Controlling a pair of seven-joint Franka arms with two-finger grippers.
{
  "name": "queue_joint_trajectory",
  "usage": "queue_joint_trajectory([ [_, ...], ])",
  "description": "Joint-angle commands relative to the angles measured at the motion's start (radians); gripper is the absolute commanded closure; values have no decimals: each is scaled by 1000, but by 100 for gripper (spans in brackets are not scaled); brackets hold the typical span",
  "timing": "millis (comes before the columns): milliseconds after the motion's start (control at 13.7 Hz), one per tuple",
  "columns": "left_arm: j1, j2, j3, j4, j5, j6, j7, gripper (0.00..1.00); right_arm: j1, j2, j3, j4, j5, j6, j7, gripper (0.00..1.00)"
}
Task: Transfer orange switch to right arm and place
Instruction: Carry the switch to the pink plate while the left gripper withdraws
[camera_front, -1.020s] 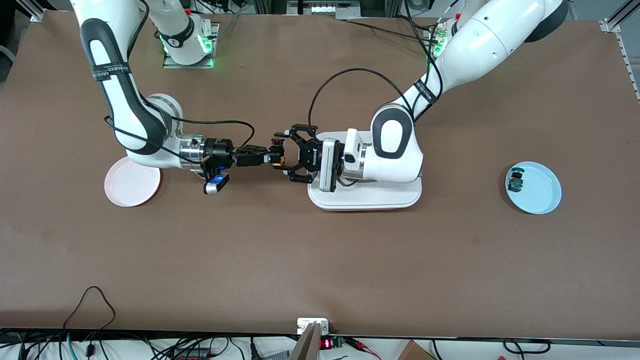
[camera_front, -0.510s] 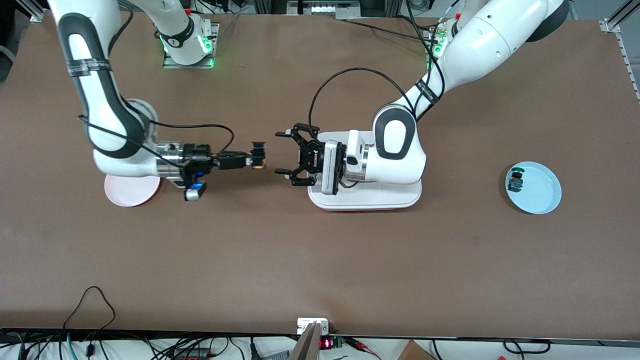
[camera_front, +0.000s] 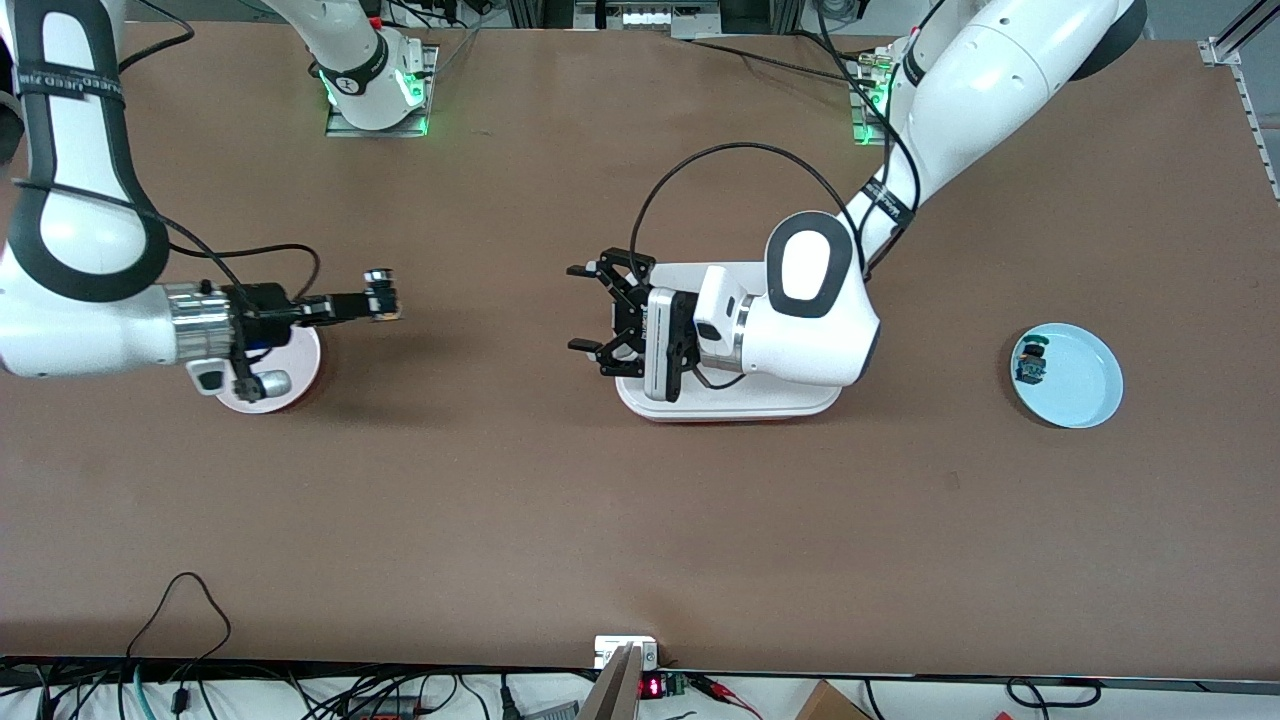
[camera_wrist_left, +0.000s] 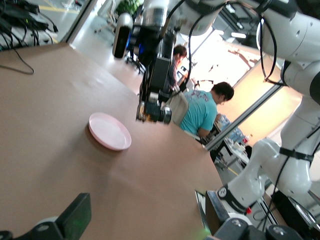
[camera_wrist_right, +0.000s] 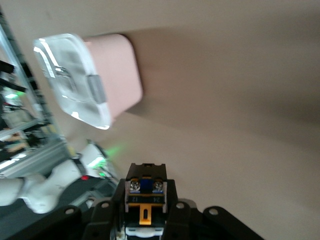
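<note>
The right gripper (camera_front: 382, 297) hangs over the brown counter (camera_front: 640, 500) just beside the pink plate (camera_front: 300, 370), its fingers (camera_front: 340, 305) clenched on the orange switch (camera_front: 381, 297), which sits at their tips. The right wrist view shows the switch pinched between them. Toward the middle, the left gripper (camera_front: 590, 308) hovers at the edge of the white tray (camera_front: 730, 402), fingers spread wide and empty. A blue plate (camera_front: 1085, 375) lies toward the left arm's end.

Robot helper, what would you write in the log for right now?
stage: handover done | right gripper: shut on orange switch, near pink plate | left gripper: open, over white container
</note>
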Motion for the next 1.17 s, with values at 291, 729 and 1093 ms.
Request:
queue_joint_trajectory([
  [291, 17, -14, 7, 16, 367, -137, -355, 0, -41, -23, 9, -39, -518, 239, -169, 100],
  [729, 96, -37, 5, 116, 496, -388, -558, 0, -88, -2, 9, -352, -583, 754, -255, 100],
  [1093, 149, -115, 10, 119, 677, -588, -785, 0, -135, 61, 9, -412, -583, 890, -345, 100],
])
